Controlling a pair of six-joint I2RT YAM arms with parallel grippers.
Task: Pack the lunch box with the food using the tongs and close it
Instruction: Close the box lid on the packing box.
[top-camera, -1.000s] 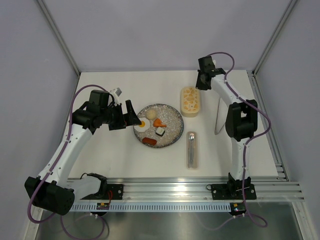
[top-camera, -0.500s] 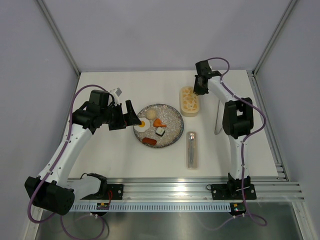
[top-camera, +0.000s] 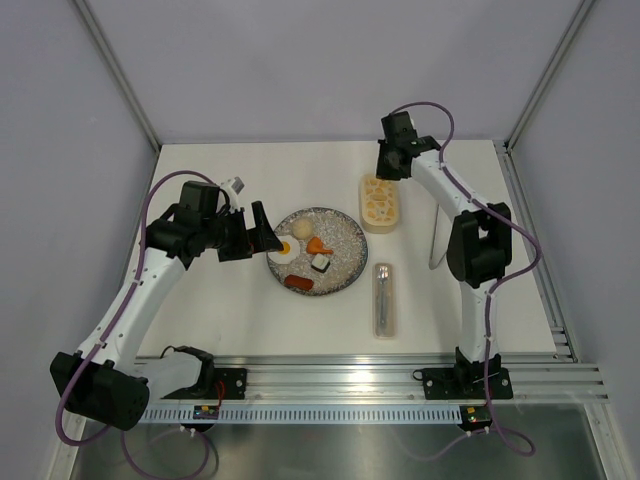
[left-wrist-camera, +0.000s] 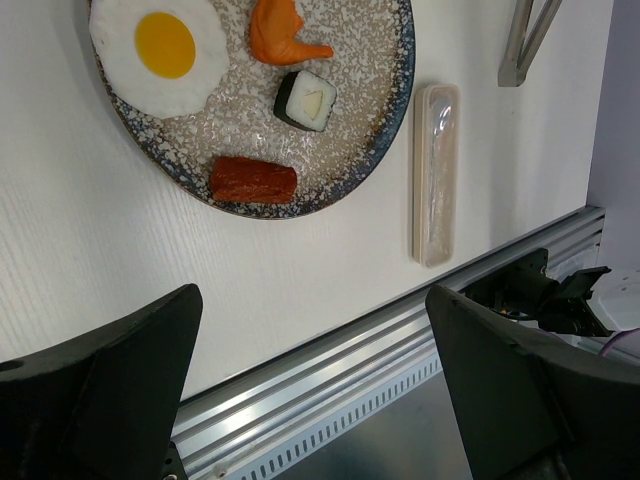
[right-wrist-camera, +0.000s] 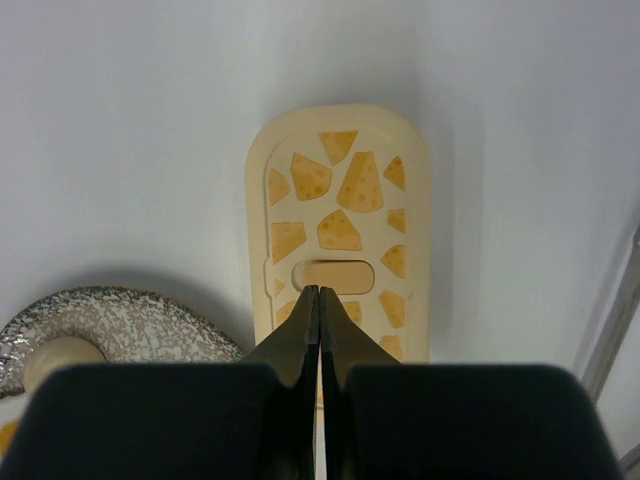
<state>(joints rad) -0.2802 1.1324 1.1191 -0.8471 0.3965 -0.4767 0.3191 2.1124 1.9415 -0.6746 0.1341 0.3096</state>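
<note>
Left gripper (top-camera: 266, 231) (left-wrist-camera: 312, 300) hung above the table just left of the speckled grey round plate (top-camera: 345, 225) (left-wrist-camera: 385, 120), jaws spread wide, nothing between them. In the left wrist view its two dark fingers framed the near part of the plate and the table edge.

On the plate were a white toy fried egg with yellow yolk (top-camera: 283, 250) (left-wrist-camera: 160, 45), an orange toy piece (top-camera: 319, 244) (left-wrist-camera: 280, 30), one black-and-white sushi roll (top-camera: 321, 263) (left-wrist-camera: 306, 100), a red-brown sausage (top-camera: 298, 283) (left-wrist-camera: 253, 180) and a pale round bun (top-camera: 302, 232) (right-wrist-camera: 60, 355). All food sat on the plate, none in the box.

The small cream-beige plastic lunch box (top-camera: 380, 203) (right-wrist-camera: 340, 200) stood just right of the plate, its yellow-patterned lid on.

Right gripper (top-camera: 384, 170) (right-wrist-camera: 318, 292) was at the far end of the lunch box, jaws pressed together, holding nothing. In the right wrist view the tips lined up with the oval recess in the middle of the lid; contact with the lid could not be told.

Thin silver metal tongs (top-camera: 435, 240) (left-wrist-camera: 525, 40) lay flat on the table right of the lunch box, beside the right arm, apart from both grippers.

A long clear narrow cutlery case (top-camera: 384, 298) (left-wrist-camera: 436, 170) lay near the plate's right side, nearer the table's front edge than the lunch box.
</note>
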